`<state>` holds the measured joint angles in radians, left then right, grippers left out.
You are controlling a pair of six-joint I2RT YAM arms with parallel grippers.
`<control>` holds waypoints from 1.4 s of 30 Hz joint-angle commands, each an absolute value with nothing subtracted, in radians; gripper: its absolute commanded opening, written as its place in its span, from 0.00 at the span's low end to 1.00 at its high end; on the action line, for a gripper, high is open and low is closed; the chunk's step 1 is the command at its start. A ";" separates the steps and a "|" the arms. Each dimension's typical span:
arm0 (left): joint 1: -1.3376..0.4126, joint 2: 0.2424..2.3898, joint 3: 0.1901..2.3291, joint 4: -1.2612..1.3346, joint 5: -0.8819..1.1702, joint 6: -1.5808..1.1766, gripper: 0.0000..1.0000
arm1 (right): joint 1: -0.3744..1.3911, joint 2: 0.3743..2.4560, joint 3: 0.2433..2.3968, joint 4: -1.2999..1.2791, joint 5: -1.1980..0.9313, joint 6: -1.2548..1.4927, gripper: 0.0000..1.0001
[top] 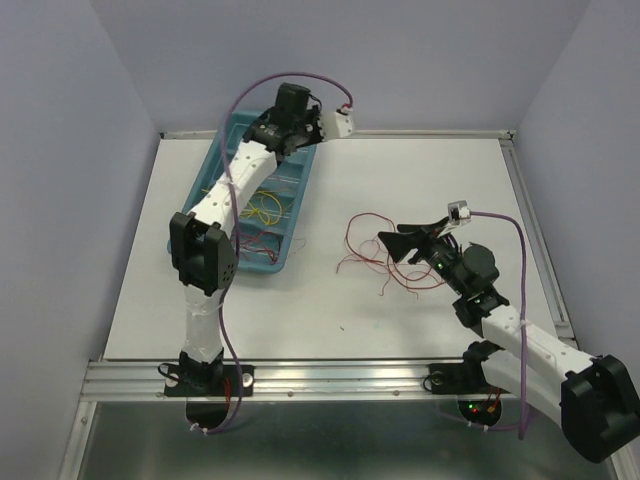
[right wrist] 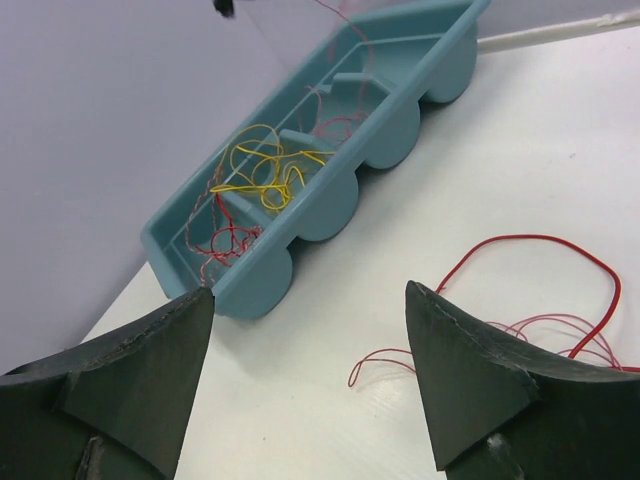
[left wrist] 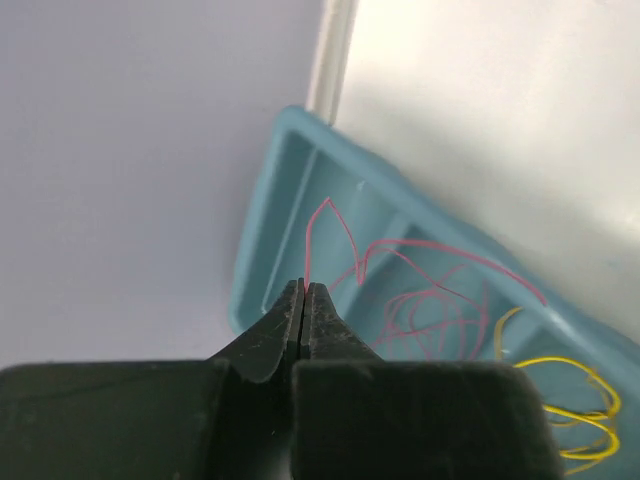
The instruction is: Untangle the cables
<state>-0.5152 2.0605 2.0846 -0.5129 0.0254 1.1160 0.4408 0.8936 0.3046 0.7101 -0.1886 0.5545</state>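
Nearest the bases, the right gripper [right wrist: 310, 300] hung high over the table [top: 420, 170], its jaws spread wide with nothing between them. Loose red wires [right wrist: 540, 290] lay on the table just beside and under it, well apart from the rest. The open stance appeared to be readiness to take or pin them.

Further out on the left stood a blue tray [right wrist: 330, 215] with dividers. Yellow wires [right wrist: 265, 175] sat bunched in its middle sections, with tangled red wires [left wrist: 430, 310] mixed around them.

At the far end of the tray, the left gripper [left wrist: 303, 292] was raised above it, fingers pressed fully together on a single red strand [left wrist: 322, 222]. The strand ran down from the tips into the tangle, evidently held high so that it could draw clear of the others. Separation was judged incomplete.
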 commanded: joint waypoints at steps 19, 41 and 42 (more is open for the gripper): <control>-0.129 2.078 1.924 -0.466 0.370 1.065 0.00 | 0.449 0.934 0.305 0.742 -0.195 0.555 0.82; -0.199 2.312 2.017 -0.520 0.158 1.091 0.13 | 0.449 0.968 0.316 0.739 -0.190 0.561 0.82; -0.199 2.303 2.013 -0.517 0.164 1.089 0.21 | 0.449 0.971 0.318 0.739 -0.192 0.561 0.82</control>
